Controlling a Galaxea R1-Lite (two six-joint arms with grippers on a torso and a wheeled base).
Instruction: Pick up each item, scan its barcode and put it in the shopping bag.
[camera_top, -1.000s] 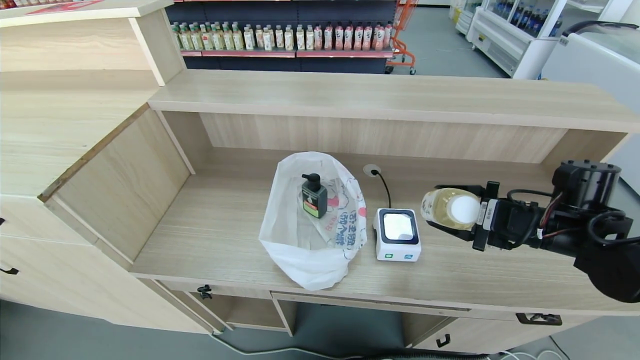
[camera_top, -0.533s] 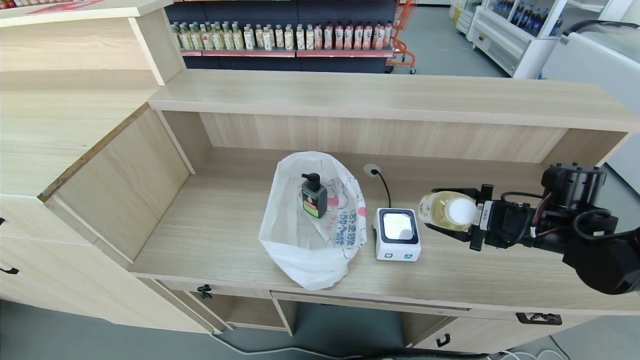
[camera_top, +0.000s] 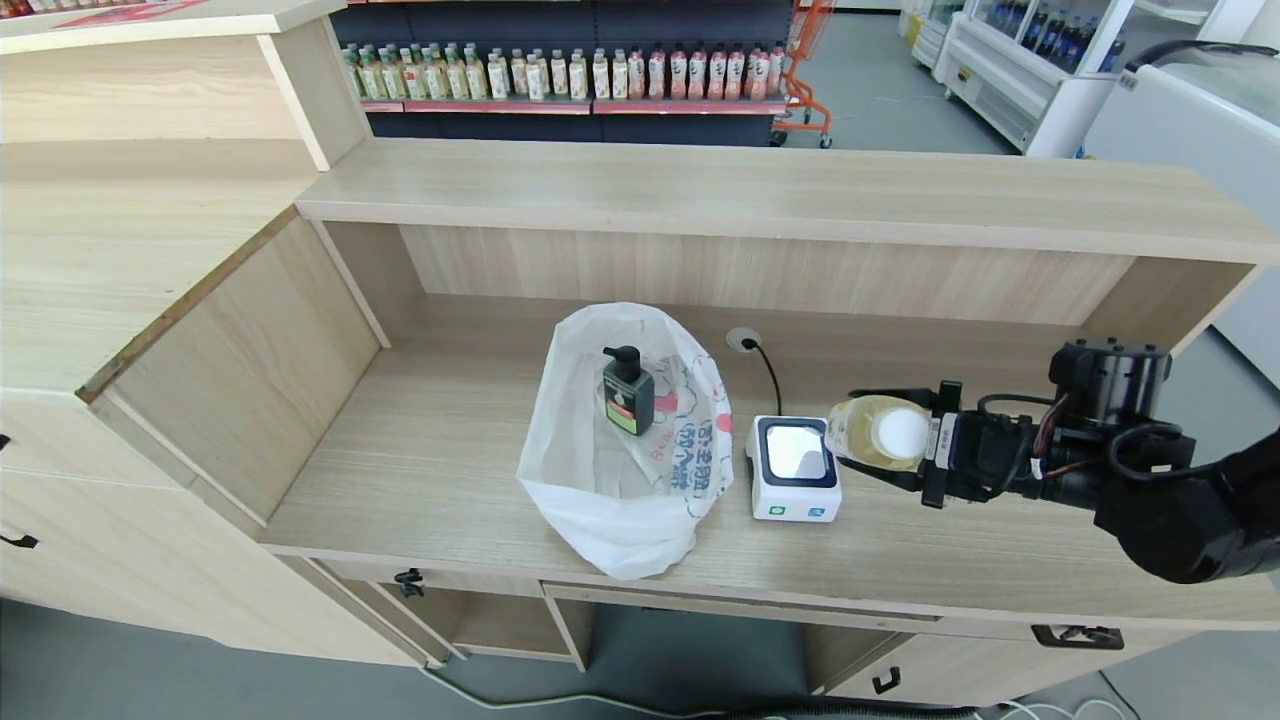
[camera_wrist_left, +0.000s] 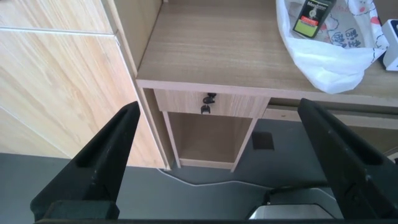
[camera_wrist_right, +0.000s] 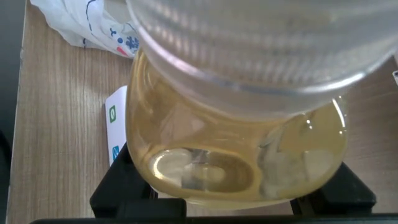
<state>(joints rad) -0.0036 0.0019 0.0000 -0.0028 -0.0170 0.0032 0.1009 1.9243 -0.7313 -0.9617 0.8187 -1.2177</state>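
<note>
1. A light wood counter has a drinks shelf in the shop behind it.
2. The right gripper clamps a bottle of yellow liquid, held cap-up just to the right of the scanner.
3. A white bag beside the scanner holds a pump bottle.
4. The left gripper, fingers apart, hangs before the counter.

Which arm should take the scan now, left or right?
Right. The right gripper is shut on the drink bottle next to the scanner, while the left gripper hangs open and empty off the counter's front.
</note>
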